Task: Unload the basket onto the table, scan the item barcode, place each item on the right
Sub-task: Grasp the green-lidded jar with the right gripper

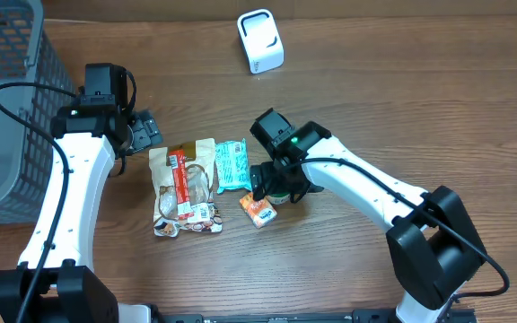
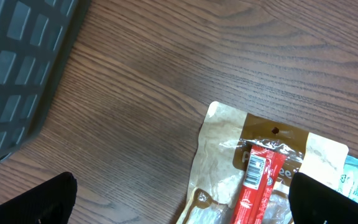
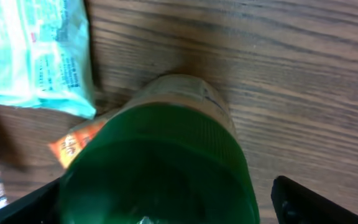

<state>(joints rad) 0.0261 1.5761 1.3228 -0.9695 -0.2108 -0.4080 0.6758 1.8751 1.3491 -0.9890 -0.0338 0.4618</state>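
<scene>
Disregard the basket (image 1: 7,108) at the left edge. The scanner (image 1: 260,41) sits at top centre of the overhead frame, well apart from the items. The left gripper (image 1: 142,130) is spread and empty, over the upper left corner of the pouch (image 1: 182,184).

The right gripper (image 1: 275,184) is the nearer one to the bottle (image 3: 160,162). In the right wrist view the bottle stands upright with its green cap toward the camera. Its long axis is in line with the gripper, and it sits directly between the spread fingers. The finger at lower right of that frame shows a gap to the cap, so treat the bottle as straddled, not pinched.

Expect a closing move, then a carry up-frame to the scanner. A packet (image 1: 232,163) and a sachet (image 1: 258,211) lie just beside the bottle.
</scene>
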